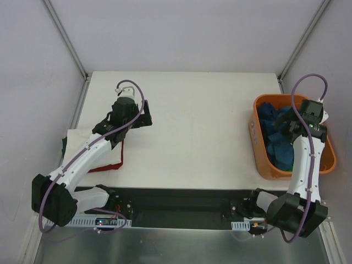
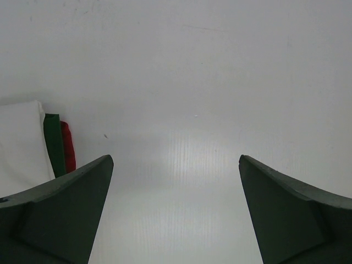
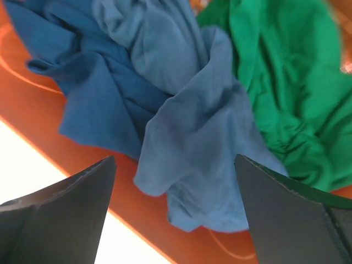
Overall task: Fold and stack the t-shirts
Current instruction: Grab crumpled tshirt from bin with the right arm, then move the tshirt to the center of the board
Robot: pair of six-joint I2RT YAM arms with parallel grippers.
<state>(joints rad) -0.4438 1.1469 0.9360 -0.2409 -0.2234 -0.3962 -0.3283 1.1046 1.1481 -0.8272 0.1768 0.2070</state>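
Blue cloth right under the right gripper (image 3: 175,159), fingers spread wide, nothing pinched, hovering over a crumpled blue shirt (image 3: 192,137) in the basket (image 3: 33,110), with a dark blue shirt (image 3: 93,93) and a green shirt (image 3: 280,82) beside it. The left gripper (image 2: 176,159), likewise spread and empty, hangs over the table (image 2: 209,82) next to the stack (image 1: 77,138). Three folded by the look of it, at least three left to do. Overhead, the stack reads white over red; the left wrist view picks out a green layer (image 2: 53,143) between them.
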